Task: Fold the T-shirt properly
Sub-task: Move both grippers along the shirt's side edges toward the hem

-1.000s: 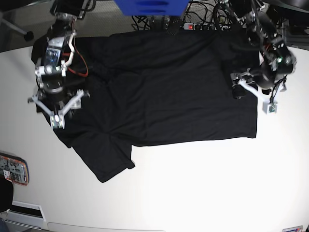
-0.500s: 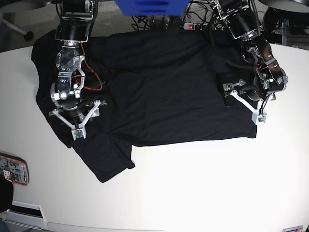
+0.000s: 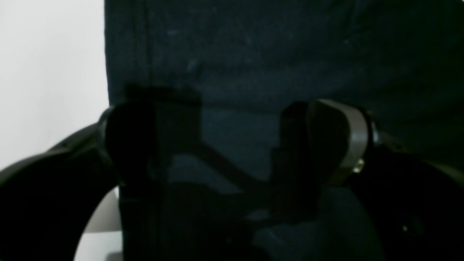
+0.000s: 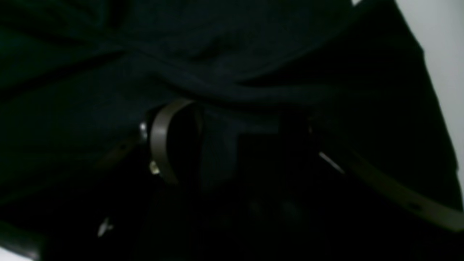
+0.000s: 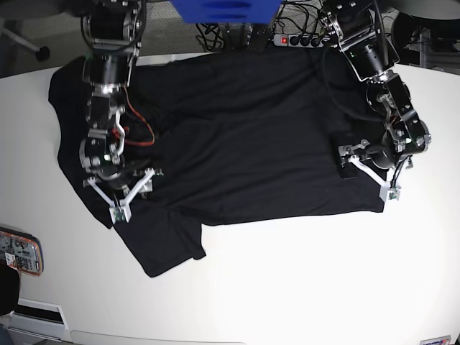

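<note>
While the T-shirt lies flat on the worktop, long axis left-right in base view, both arms sit over opposite ends: right gripper by the sleeve, left gripper at the hem edge. Both spread, holding nothing.

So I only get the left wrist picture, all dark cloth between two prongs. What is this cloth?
Observer: A plain black cotton T-shirt, spread flat on a white table.
Operator: Is there a second arm?
Observer: Yes, the right end effector stands open over the shirt near a sleeve.
Operator: Where is mine?
Observer: The left end effector is open at the shirt's hem edge.
</note>
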